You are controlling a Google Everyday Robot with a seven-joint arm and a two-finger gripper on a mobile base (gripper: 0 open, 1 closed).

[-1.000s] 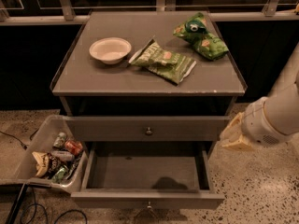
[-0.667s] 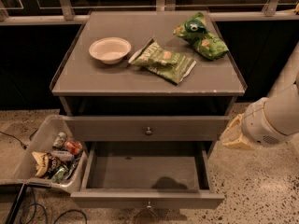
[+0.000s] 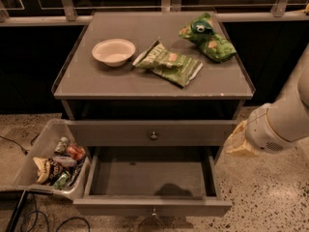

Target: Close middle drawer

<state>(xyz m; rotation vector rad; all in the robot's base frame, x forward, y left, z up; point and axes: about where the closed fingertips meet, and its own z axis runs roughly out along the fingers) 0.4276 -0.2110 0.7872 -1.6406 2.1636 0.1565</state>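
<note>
The grey cabinet (image 3: 145,81) has its upper drawer (image 3: 153,132) out a little, with a round metal knob in the middle of its front. Below it the middle drawer (image 3: 149,178) is pulled far out, showing an empty plain grey box interior. Its flat front (image 3: 116,207) is at the bottom of the view, with the knob (image 3: 153,212) at its centre. The lowest drawer is hidden beneath it. My gripper (image 3: 238,140) is a tan piece at the end of the white arm (image 3: 282,122). It hangs to the right of the cabinet, level with the upper drawer front and apart from both drawers.
On the cabinet top lie a white bowl (image 3: 114,51), a green chip bag (image 3: 169,64) and a second green bag (image 3: 207,37). A clear bin (image 3: 36,146) of cans and snacks stands on the floor at the left, with cables (image 3: 29,216) beside it. Speckled floor lies to the right.
</note>
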